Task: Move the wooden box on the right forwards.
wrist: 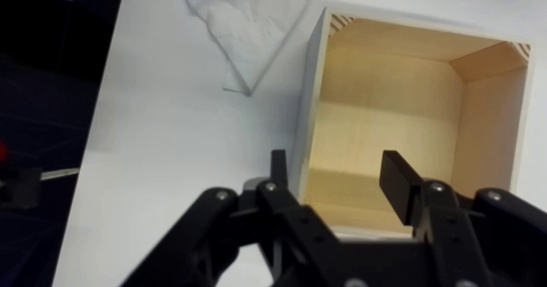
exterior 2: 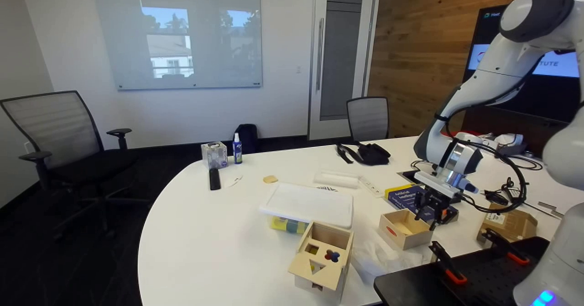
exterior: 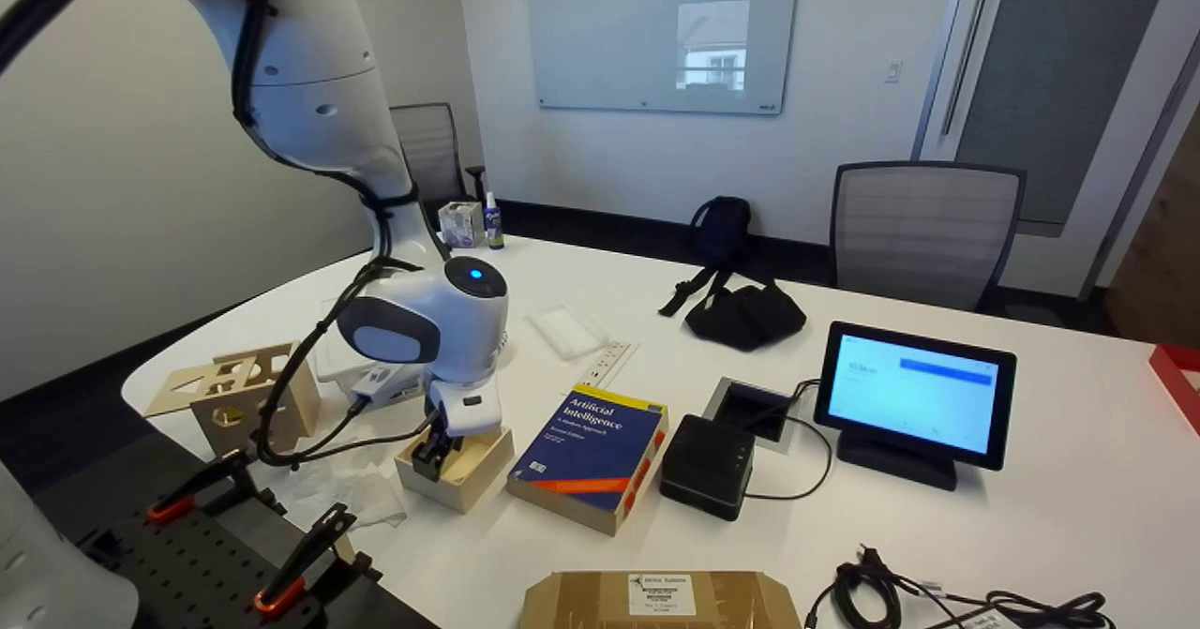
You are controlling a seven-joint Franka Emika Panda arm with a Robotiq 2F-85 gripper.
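Observation:
The wooden box is a low, open-topped, light-tan box on the white table. It shows in both exterior views and fills the right of the wrist view. It looks empty inside. My gripper is at the box's edge nearest the robot base in both exterior views. In the wrist view my gripper is open, with one finger outside the box's left wall and the other over the box's inside. The wall runs between the fingers, with gaps on both sides. Whether the fingertips are below the rim is unclear.
A blue book lies close beside the box. A crumpled white tissue lies on its other side. A larger wooden cube with cut-out holes stands near a lidded plastic bin. Clamps stick up at the base plate.

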